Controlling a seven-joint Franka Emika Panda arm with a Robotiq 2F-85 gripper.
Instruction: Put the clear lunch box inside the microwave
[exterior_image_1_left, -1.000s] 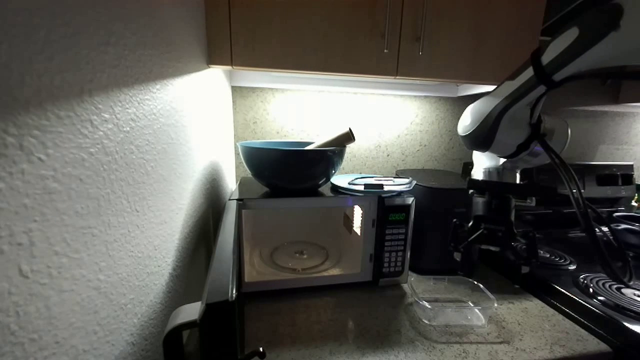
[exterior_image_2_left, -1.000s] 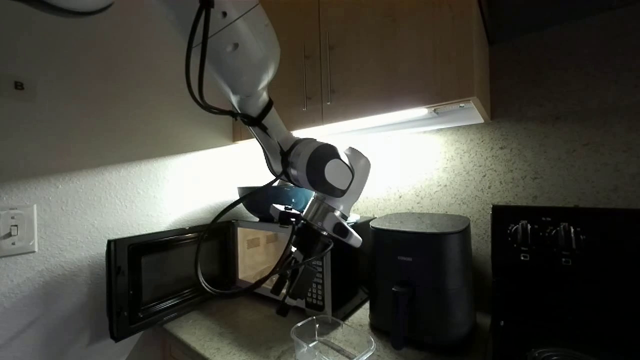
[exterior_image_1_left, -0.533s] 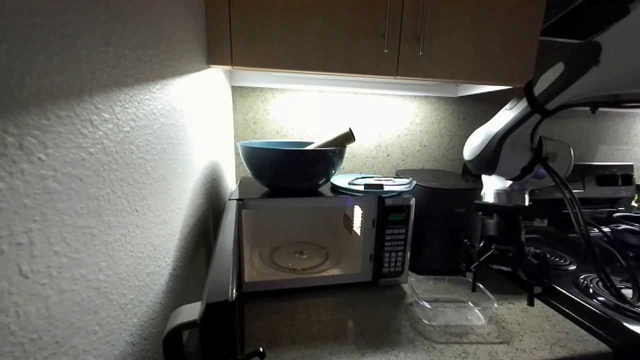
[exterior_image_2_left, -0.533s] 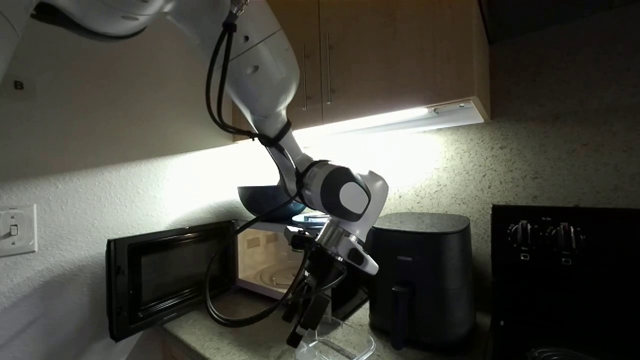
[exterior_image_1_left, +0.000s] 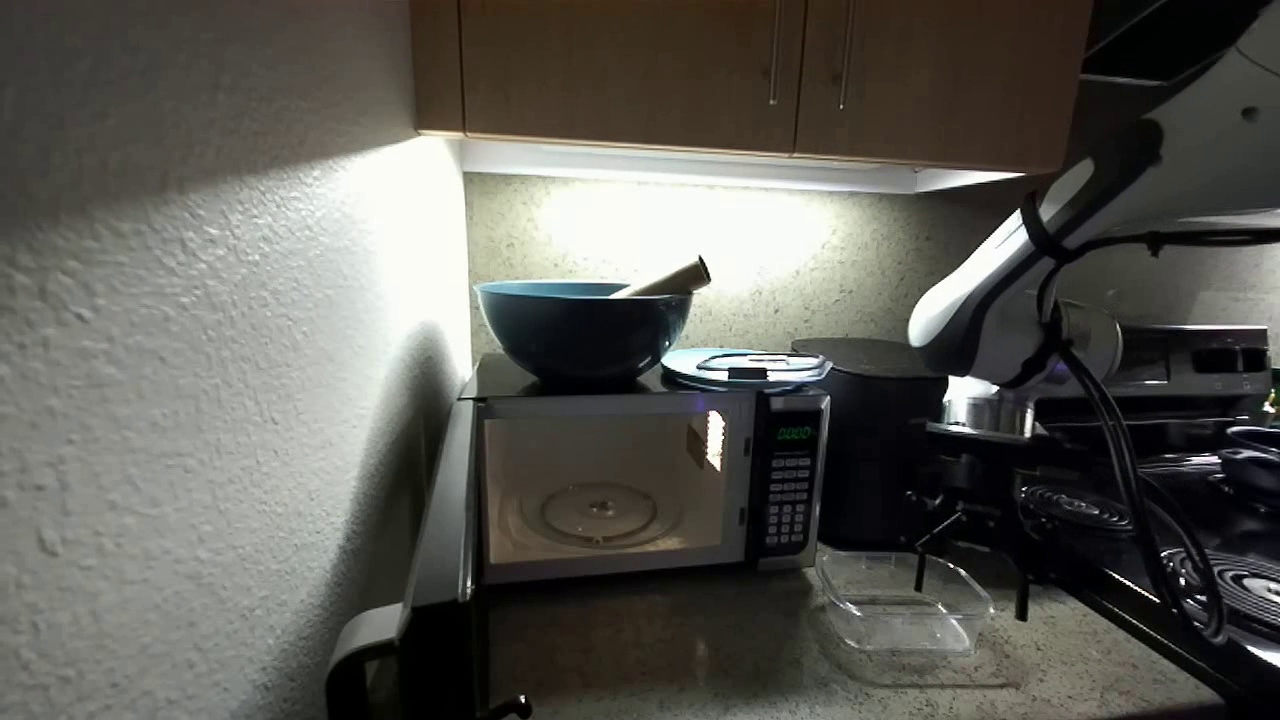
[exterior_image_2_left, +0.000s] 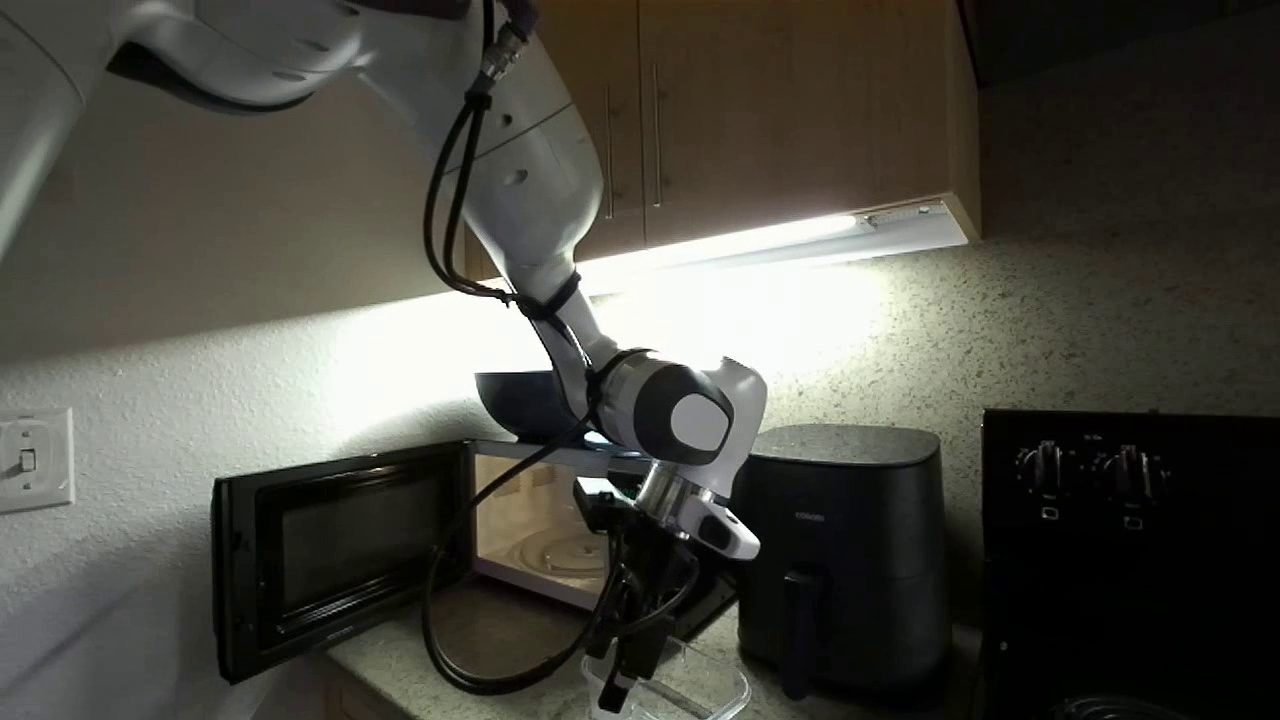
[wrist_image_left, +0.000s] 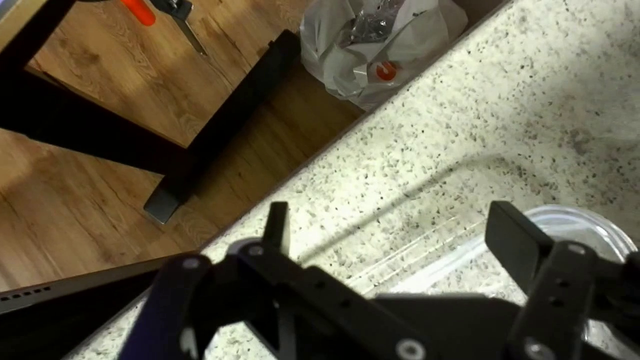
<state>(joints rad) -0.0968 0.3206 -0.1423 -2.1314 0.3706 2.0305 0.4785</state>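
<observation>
The black two-fingered pincer (wrist_image_left: 392, 232) stands wide apart. Partly beneath it sits the clear rectangular plastic lunch box (exterior_image_1_left: 895, 628). Behind the pincer, in an exterior view, gapes the boxy silver-grey microwave (exterior_image_2_left: 535, 512).

Clear lunch box (exterior_image_2_left: 692, 680) partly behind the pincer (wrist_image_left: 392, 220)

Pale, rough-textured wall (exterior_image_1_left: 200, 400); light switch (exterior_image_2_left: 36, 462) mounted on it. Wooden cabinets (exterior_image_1_left: 630, 70) overhead. Strip light (exterior_image_2_left: 760, 238) underneath glares against speckled backsplash (exterior_image_1_left: 855, 285); upper wall dim. Speckled countertop (wrist_image_left: 450, 130), straight edge. Below, wood-grain floor (wrist_image_left: 90, 210), black furniture leg (wrist_image_left: 231, 120) resting there.
</observation>
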